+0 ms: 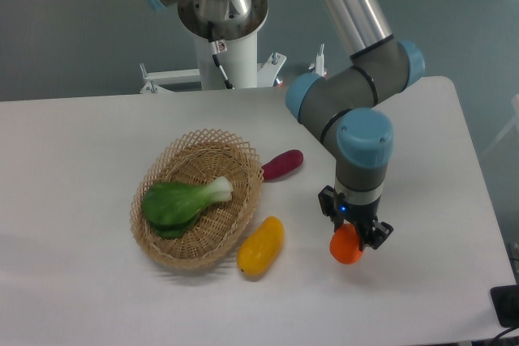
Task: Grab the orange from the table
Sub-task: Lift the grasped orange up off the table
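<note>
Jaws (354,237) of our arm are clenched on the orange (346,245), which sits between them at the right side of the white counter (81,168), though we cannot tell whether it touches the surface. Left of it we see a yellow fruit (261,245), a purple vegetable (282,164) and a wicker basket (162,245) holding a green leafy vegetable (185,199).

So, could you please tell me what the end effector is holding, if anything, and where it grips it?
The end effector is shut on the orange, its fingers clamping the fruit's upper part from opposite sides.
</note>
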`<action>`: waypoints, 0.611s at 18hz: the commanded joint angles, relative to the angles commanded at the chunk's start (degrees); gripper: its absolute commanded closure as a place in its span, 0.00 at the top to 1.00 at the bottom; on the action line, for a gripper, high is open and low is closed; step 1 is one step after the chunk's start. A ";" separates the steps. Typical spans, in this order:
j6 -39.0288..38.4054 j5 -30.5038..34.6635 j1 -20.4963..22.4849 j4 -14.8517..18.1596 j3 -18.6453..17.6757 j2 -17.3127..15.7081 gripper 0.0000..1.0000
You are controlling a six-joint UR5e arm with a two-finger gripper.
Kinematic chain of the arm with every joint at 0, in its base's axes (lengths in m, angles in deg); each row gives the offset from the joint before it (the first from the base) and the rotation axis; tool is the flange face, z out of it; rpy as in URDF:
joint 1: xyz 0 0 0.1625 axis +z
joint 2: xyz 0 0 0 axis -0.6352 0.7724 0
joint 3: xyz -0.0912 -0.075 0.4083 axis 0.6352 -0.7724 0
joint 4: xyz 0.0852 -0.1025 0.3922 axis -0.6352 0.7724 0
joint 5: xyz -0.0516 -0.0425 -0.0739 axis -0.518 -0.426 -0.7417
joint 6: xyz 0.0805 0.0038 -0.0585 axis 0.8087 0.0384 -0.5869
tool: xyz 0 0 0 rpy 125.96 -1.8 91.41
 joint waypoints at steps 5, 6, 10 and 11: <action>-6.50 -9.41 1.41 0.98 2.72 -3.52 0.41; -7.12 -9.50 1.33 1.24 3.25 -4.13 0.41; -7.47 -11.60 1.06 5.10 7.02 -6.69 0.41; -7.56 -11.79 1.24 5.19 7.38 -6.78 0.41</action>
